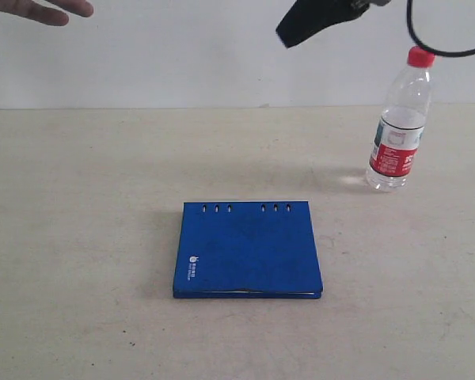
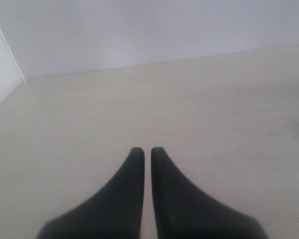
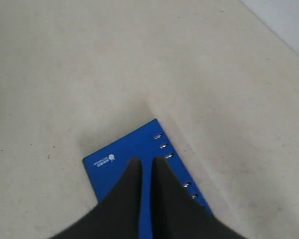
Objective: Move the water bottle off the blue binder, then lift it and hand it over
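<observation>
Desk (image 1: pixel 79 237) fills most of the shot, plain pale beige with a white wall behind it. Next biggest is the blue binder (image 1: pixel 249 253), just one, lying flat and closed around the middle, white page edges peeking out along its near side and six little slots along the far edge in two groups of three. One water bottle (image 1: pixel 397 134) too, and it's off the binder: standing upright on the bare desk over on the far right, red cap up, well apart from the binder. The right hand (image 1: pixel 289 36) is up in the air near the top of the exterior view, above the bottle and off to its left, not touching it. A black cable loop (image 1: pixel 443 43) hangs just over the cap. From the right wrist cam, the right hand (image 3: pixel 147 162) has its two dark fingers pressed nearly together with only a thin gap, gripping nothing, and the binder (image 3: pixel 124 154) sits on the desk below the tips. The left hand (image 2: pixel 147 151) looks the same: fingers together, nothing between them, pointing out over bare desk toward the wall. So two robot hands, both carrying nothing. Smallest bit: a person's fingers (image 1: pixel 71 8) poking in at the top left corner, well away from everything.
</observation>
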